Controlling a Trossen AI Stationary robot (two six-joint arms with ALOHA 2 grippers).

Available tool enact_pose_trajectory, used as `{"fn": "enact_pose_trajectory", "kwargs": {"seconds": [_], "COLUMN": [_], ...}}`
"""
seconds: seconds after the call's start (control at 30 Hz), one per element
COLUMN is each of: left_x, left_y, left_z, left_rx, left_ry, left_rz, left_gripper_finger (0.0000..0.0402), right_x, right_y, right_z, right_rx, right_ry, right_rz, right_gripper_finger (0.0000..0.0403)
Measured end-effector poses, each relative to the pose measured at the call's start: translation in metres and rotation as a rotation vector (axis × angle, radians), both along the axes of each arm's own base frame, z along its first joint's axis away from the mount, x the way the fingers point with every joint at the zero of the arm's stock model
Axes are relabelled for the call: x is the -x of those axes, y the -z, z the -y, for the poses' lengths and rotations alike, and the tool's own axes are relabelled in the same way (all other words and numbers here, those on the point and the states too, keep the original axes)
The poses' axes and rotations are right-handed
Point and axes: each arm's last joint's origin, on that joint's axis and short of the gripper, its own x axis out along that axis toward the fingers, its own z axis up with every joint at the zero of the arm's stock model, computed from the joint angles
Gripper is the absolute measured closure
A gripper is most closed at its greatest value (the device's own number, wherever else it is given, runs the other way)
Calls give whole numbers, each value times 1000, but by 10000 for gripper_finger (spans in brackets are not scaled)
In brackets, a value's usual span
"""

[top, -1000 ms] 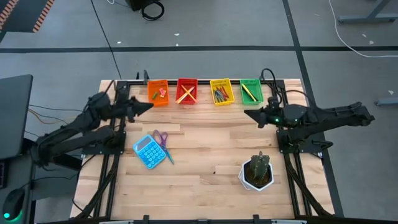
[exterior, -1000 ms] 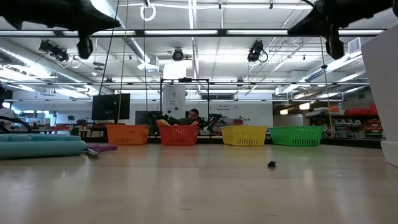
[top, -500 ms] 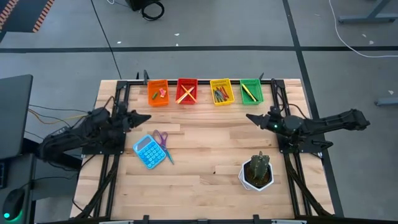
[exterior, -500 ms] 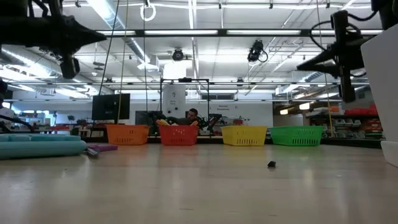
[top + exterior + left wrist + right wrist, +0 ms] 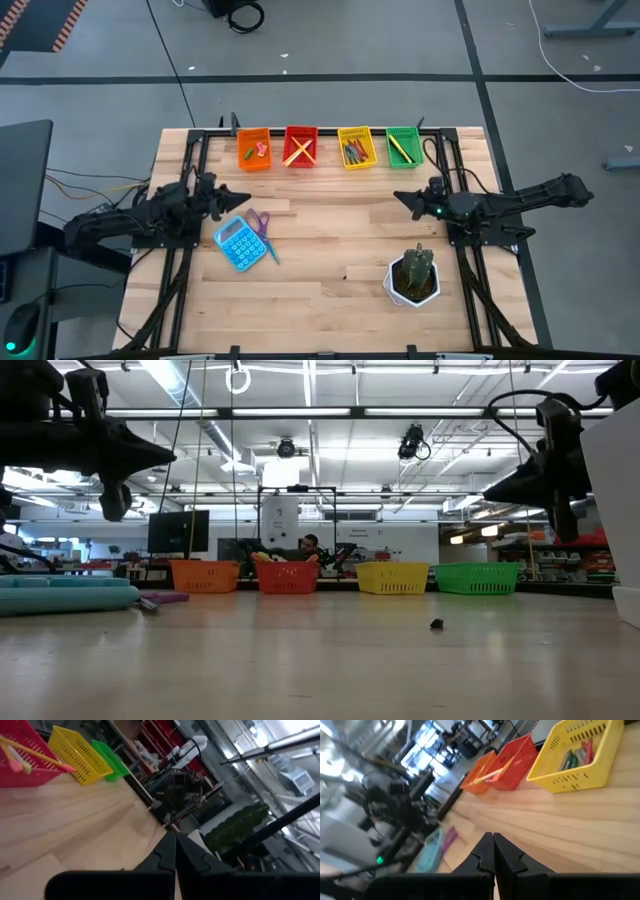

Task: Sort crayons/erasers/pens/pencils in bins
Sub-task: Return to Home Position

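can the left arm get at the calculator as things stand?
Probably yes. The left gripper, shut and empty, hangs just beside the blue calculator; only the scissors lie against its far edge.

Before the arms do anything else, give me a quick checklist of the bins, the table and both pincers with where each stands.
1. All four bins hold items, orange bin, red bin, yellow bin, green bin: ok.
2. Loose crayons, erasers, pens or pencils on the table: none seen, ok.
3. Small dark speck on the table: cannot tell what it is.
4. Left pincer shut, empty: ok.
5. Right pincer shut, empty: ok.
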Motion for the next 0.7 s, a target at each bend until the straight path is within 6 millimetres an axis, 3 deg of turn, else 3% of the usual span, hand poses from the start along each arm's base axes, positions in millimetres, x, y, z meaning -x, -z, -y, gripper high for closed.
{"fn": "enact_pose_trajectory", "kwargs": {"seconds": [0.27, 0.4, 0.53, 0.7], "left_x": [0, 0, 0, 0], "left_y": [3, 1, 1, -1], "left_z": [0, 0, 0, 0], "left_rx": [-59, 3, 5, -19], "left_ry": [-3, -2, -2, -6], "left_rz": [-48, -11, -11, 9], "left_gripper_finger": [361, 359, 365, 372], "right_x": [0, 1, 1, 0], "right_y": [0, 0, 0, -6], "right_z": [-1, 2, 1, 2], "right_rx": [18, -55, -75, 131], "right_ry": [-40, 71, 59, 59], "right_rz": [-40, 13, 21, -36], "right_gripper_finger": [397, 397, 397, 397]}}
